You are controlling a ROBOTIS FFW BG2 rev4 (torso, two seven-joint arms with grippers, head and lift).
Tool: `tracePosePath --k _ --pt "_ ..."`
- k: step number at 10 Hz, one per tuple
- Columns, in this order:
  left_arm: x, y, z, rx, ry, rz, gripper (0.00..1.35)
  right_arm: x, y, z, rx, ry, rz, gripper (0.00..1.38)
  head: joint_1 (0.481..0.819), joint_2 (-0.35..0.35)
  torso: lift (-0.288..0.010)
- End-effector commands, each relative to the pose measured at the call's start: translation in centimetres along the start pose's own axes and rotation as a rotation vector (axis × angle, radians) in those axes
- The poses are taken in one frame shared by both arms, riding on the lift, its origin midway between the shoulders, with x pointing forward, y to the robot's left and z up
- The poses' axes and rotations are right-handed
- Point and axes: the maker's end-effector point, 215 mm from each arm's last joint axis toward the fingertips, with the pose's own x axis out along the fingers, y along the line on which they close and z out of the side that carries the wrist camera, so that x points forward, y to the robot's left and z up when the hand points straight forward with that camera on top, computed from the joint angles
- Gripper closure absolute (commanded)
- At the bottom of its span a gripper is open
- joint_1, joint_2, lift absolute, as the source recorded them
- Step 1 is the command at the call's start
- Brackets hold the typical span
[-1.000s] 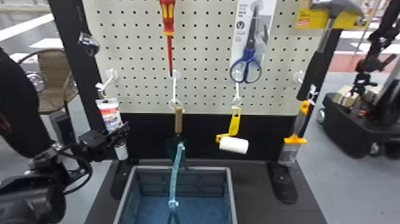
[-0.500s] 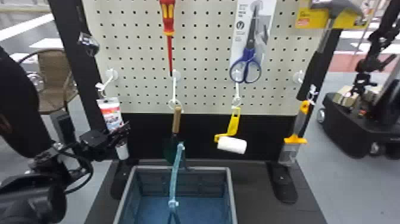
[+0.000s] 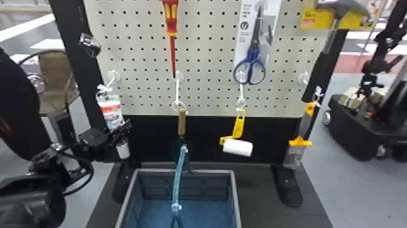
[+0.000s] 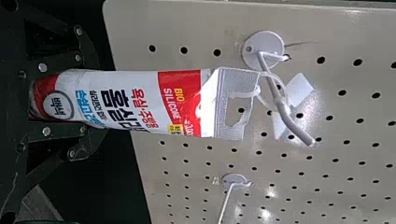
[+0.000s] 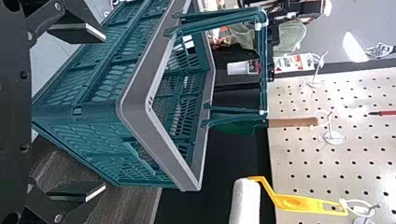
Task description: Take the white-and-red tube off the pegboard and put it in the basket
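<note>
The left gripper (image 3: 122, 129) is closed around the white-and-red tube (image 4: 135, 102), whose tie loops over the left hook (image 4: 290, 122); a gap parts the tube from the basket's rim (image 3: 212, 171), nearer and rightward; the right gripper (image 5: 103, 112) has fingers spread wide

- In the head view, the light is bright and rather even on the pegboard (image 3: 206, 60), while the black panel (image 3: 266, 130) is very dark.
- In the left wrist view, small spots of glare lie near the tag (image 4: 299, 88), and the hook (image 4: 264, 49) throws a thin shadow.
- In the right wrist view, a strong white reflection sits on the floor (image 5: 336, 21).
- The light comes perhaps from above; its source is difficult to tell.
</note>
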Motion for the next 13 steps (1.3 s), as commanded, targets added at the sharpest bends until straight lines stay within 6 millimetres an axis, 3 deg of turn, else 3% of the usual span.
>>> tracePosePath --k 1,5,10,13 --pt "0.0 -0.2 0.4 0.019 0.002 -0.002 1.07 0.0 0.1 -0.1 0.002 0.002 0.0 0.18 0.549 0.0 -0.1" --pt "-0.9 -0.2 1.5 0.04 -0.016 0.021 1.07 0.0 0.1 -0.2 0.003 0.003 0.0 0.18 0.549 0.0 -0.1" --pt "-1.5 -1.3 0.5 0.019 -0.013 0.031 1.07 0.0 0.1 -0.5 0.005 0.008 0.001 0.18 0.549 0.0 -0.1" --pt "-1.2 -1.7 1.1 0.022 -0.023 0.023 1.07 0.0 0.1 -0.6 0.007 0.01 0.001 0.18 0.549 0.0 -0.1"
